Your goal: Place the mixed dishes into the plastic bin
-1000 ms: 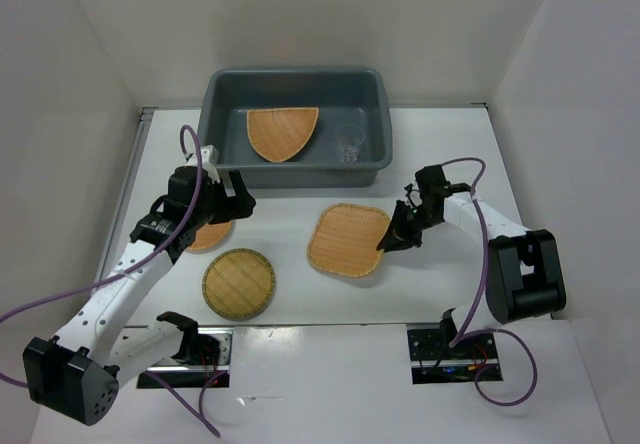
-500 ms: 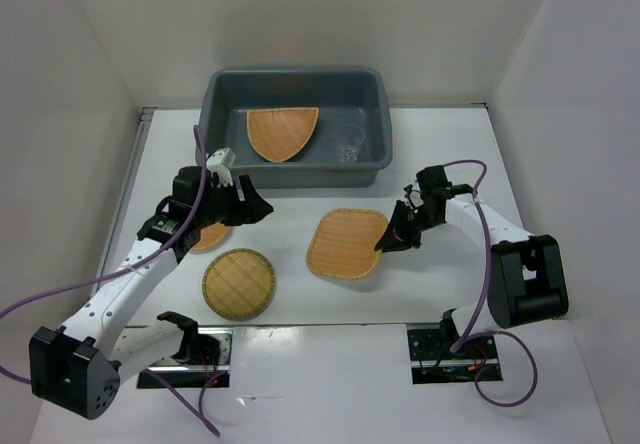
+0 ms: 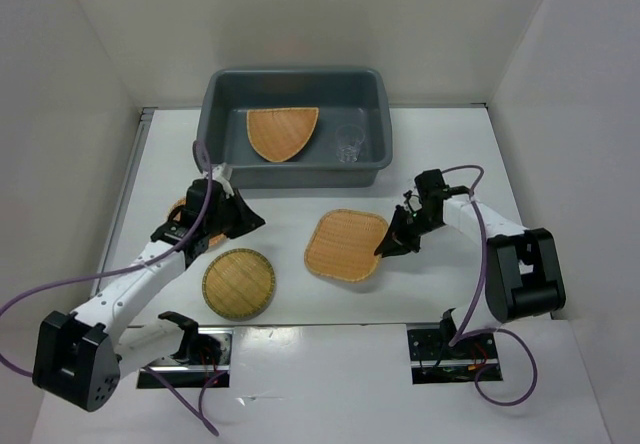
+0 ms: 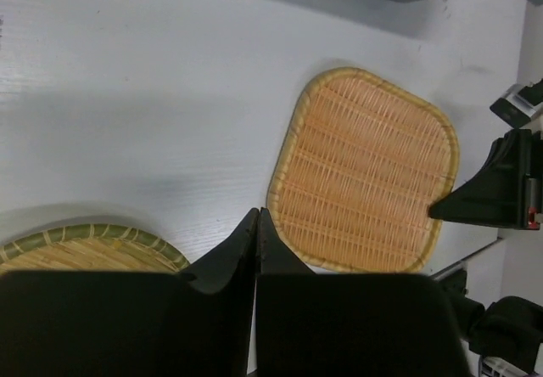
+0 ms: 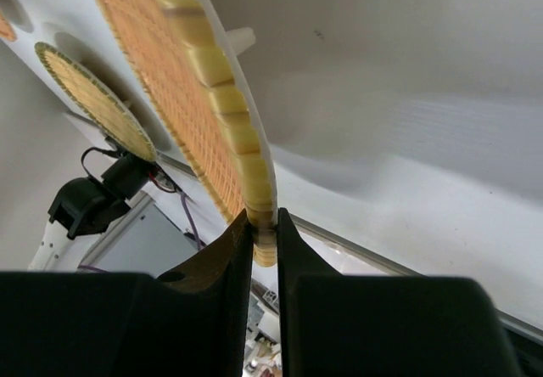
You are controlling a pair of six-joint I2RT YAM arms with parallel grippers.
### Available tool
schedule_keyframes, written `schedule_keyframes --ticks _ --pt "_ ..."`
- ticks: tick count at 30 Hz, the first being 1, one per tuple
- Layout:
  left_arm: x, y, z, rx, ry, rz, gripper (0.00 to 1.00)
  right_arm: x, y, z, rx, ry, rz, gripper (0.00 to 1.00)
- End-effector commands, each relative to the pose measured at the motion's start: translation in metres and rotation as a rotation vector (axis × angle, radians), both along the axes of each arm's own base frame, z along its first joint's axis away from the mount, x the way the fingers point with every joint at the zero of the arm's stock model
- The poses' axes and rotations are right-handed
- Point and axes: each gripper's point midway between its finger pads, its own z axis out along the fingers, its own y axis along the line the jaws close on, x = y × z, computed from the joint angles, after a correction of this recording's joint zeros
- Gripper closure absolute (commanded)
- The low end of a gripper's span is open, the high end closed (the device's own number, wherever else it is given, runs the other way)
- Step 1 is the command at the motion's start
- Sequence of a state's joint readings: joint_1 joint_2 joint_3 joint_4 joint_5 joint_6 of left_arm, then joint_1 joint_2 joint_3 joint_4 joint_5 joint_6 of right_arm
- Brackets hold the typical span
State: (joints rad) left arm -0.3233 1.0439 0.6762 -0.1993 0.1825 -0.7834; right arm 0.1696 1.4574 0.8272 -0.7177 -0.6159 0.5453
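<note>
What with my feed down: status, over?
Left jaws shut, empty. Right jaws shut on square tray rim. Fan tray, cup in bin; two round trays outside. Nothing in the way.

Round orange-tan wicker tray [image 3: 212, 238]: was mostly hidden under the left arm [image 3: 150, 264] in the top view, only slivers showing. Green-rimmed round wicker tray [image 4: 85, 245]: was cut off by the left wrist view's left edge and covered below by the left gripper [image 4: 257, 217]. Rounded square orange wicker tray [image 5: 170, 80]: ran off the right wrist view's top edge.
</note>
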Motion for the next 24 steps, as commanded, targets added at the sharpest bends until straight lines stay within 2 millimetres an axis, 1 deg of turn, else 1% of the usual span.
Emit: schedule_keyframes --ticks 1,2,3,4,5,6,7,8,9,11,12,13,14,15,16,18,19,20,22,23,24 --pt "0.013 0.001 -0.008 -0.008 0.012 0.107 1.0 -0.006 0.0 -0.009 -0.004 0.049 -0.001 1.0" --pt "0.013 0.0 -0.017 0.009 0.036 0.106 1.0 -0.004 0.001 -0.012 -0.004 0.051 -0.001 1.0" --pt "0.012 -0.003 -0.021 0.018 0.057 0.108 1.0 0.0 0.001 -0.011 -0.001 0.04 -0.009 1.0" --pt "0.013 -0.002 -0.028 0.032 0.074 0.115 1.0 0.002 0.002 -0.012 0.0 0.049 -0.017 1.0" --pt "0.016 -0.005 -0.038 0.056 0.101 0.112 1.0 0.004 0.002 -0.015 -0.001 0.052 -0.017 1.0" --pt "0.016 -0.011 -0.042 0.07 0.114 0.099 1.0 0.007 0.003 -0.012 0.001 0.042 -0.017 1.0" --pt "0.018 -0.013 -0.045 0.081 0.12 0.097 1.0 0.008 0.003 -0.015 0.0 0.045 -0.017 1.0" --pt "0.017 -0.014 -0.059 0.109 0.154 0.097 1.0 0.008 0.003 -0.015 0.0 0.045 -0.017 1.0" --pt "0.016 -0.019 -0.06 0.113 0.159 0.082 1.0 0.011 0.004 -0.015 0.0 0.045 -0.017 1.0" --pt "0.021 -0.023 -0.064 0.112 0.157 0.108 1.0 0.011 0.004 -0.017 -0.001 0.054 -0.017 1.0" --pt "0.022 -0.021 -0.064 0.113 0.157 0.125 1.0 0.012 0.004 -0.02 -0.002 0.057 -0.017 1.0" --pt "0.023 -0.025 -0.062 0.11 0.142 0.13 1.0 0.015 0.004 -0.018 0.0 0.048 -0.017 1.0" --pt "0.027 -0.026 -0.06 0.116 0.122 0.151 1.0 0.014 0.004 -0.02 -0.002 0.057 -0.017 1.0" --pt "0.028 -0.024 -0.06 0.117 0.12 0.172 1.0 0.014 0.004 -0.02 -0.002 0.057 -0.017 1.0" --pt "0.027 -0.029 -0.062 0.128 0.112 0.163 1.0 0.016 0.005 -0.02 -0.002 0.057 -0.017 1.0" --pt "0.032 -0.029 -0.065 0.16 0.095 0.184 1.0 0.016 0.005 -0.022 -0.004 0.068 -0.017 1.0" --pt "0.034 -0.033 -0.063 0.16 0.089 0.188 1.0 0.015 0.004 -0.024 -0.005 0.077 -0.017 1.0" --pt "0.035 -0.04 -0.067 0.174 0.085 0.178 1.0 0.014 0.005 -0.028 -0.016 0.084 -0.01 1.0" --pt "0.035 -0.042 -0.075 0.184 0.096 0.182 1.0 0.017 0.006 -0.026 -0.015 0.075 -0.01 1.0" --pt "0.037 -0.048 -0.079 0.189 0.101 0.171 1.0 0.016 0.006 -0.028 -0.017 0.085 -0.01 1.0" --pt "0.04 -0.052 -0.078 0.189 0.09 0.169 1.0 0.016 0.006 -0.028 -0.017 0.086 -0.01 1.0"
